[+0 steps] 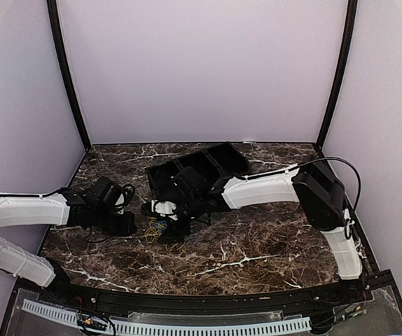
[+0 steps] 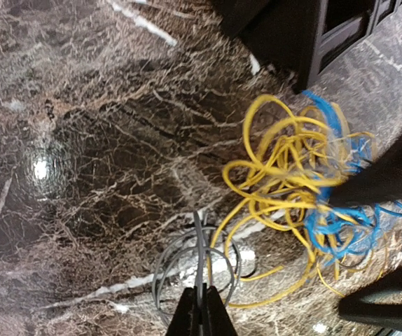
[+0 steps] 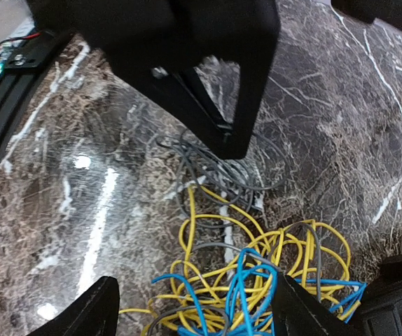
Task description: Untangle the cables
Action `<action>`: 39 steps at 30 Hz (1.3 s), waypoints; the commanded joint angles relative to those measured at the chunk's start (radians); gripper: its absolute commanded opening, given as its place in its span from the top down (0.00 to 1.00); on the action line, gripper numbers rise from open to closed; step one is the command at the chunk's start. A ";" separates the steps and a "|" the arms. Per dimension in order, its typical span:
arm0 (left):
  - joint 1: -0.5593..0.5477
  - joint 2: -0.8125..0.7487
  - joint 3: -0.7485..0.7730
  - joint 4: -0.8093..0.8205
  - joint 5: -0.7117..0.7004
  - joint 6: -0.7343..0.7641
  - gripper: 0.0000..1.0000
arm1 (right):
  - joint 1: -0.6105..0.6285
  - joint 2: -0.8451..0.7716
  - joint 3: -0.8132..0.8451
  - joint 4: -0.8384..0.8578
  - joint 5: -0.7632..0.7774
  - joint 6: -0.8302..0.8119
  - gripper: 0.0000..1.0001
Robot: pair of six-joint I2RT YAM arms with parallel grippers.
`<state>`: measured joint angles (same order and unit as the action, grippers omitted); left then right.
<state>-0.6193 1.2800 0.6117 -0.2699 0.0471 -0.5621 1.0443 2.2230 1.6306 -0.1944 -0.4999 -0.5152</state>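
The cables are a small tangle of yellow and blue wires (image 2: 306,196) with grey loops (image 2: 194,262) at one side, lying on the marble table. They also show in the right wrist view (image 3: 257,280) and in the top view (image 1: 155,227). My left gripper (image 2: 201,301) is shut on a grey wire at the edge of the tangle; it shows from the right wrist (image 3: 230,136) and from above (image 1: 134,224). My right gripper (image 3: 197,315) is open, its fingers (image 3: 92,311) straddling the yellow and blue part; it shows from above (image 1: 167,224).
A black three-compartment tray (image 1: 197,168) stands just behind the tangle, close to the right wrist; its wall shows in the left wrist view (image 2: 327,35). The table's black front rail (image 3: 5,91) lies near the cables. Walls enclose the table.
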 commanded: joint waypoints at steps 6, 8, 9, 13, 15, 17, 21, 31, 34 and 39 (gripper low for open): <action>0.010 -0.159 0.013 -0.023 -0.086 -0.011 1.00 | 0.034 0.090 0.034 0.094 0.320 0.026 0.62; 0.012 -0.191 0.051 -0.052 -0.113 0.005 1.00 | 0.034 0.075 0.006 0.086 0.330 0.028 0.91; 0.013 -0.200 0.068 -0.066 -0.123 0.019 1.00 | 0.035 0.064 -0.011 0.080 0.332 0.029 0.97; 0.016 -0.224 0.208 -0.164 -0.193 0.087 1.00 | 0.033 -0.017 -0.130 0.047 0.346 0.011 1.00; 0.016 -0.229 0.335 -0.221 -0.260 0.130 1.00 | 0.031 -0.075 -0.214 0.028 0.364 -0.004 1.00; 0.018 -0.234 0.434 -0.270 -0.306 0.175 1.00 | 0.024 -0.148 -0.306 0.015 0.380 -0.014 1.00; 0.018 -0.241 0.568 -0.301 -0.322 0.240 1.00 | -0.016 -0.278 -0.461 -0.026 0.373 -0.018 1.00; 0.018 -0.149 0.643 -0.165 -0.047 0.250 1.00 | -0.135 -0.616 -0.554 -0.237 0.213 -0.077 0.67; 0.018 -0.103 0.652 -0.113 0.101 0.232 1.00 | -0.154 -0.713 -0.502 -0.349 0.076 -0.123 0.46; 0.016 -0.039 0.645 0.015 0.249 0.177 1.00 | -0.220 -0.775 -0.406 -0.398 -0.003 -0.086 0.39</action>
<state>-0.6056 1.2259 1.2324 -0.3943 0.1192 -0.3435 0.8757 1.4807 1.1477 -0.5278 -0.3775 -0.6136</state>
